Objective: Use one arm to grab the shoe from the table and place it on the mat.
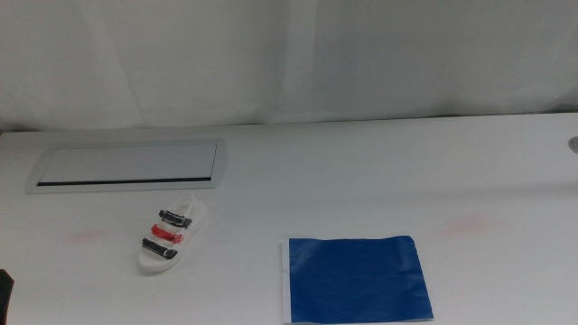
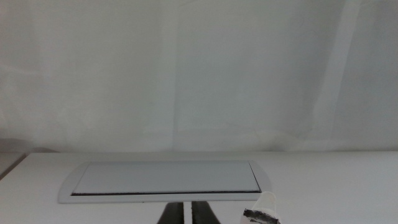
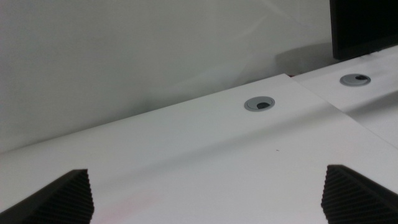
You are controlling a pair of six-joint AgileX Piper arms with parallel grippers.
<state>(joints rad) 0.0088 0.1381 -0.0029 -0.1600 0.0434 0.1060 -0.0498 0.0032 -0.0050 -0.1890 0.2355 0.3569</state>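
The shoe [image 1: 172, 236], a small white sandal with two black straps and a red one between them, lies on the white table [image 1: 379, 181] left of centre. The dark-blue mat [image 1: 354, 278] lies flat to its right, near the front edge. The two are apart. My left gripper [image 2: 188, 215] waits low at the front left. Its jaws stand close together and hold nothing, and the shoe's end [image 2: 261, 213] shows just beside them. My right gripper [image 3: 208, 199] is out of the middle view. Its jaws stand wide apart and empty over bare table.
A light-grey inset panel [image 1: 126, 165] sits behind the shoe, and it also shows in the left wrist view [image 2: 165, 180]. A dark sliver of the left arm [image 1: 4, 296] shows at the bottom left edge. Two grey cable grommets [image 3: 260, 104] [image 3: 356, 79] and a dark screen [image 3: 364, 28] lie beyond the right gripper.
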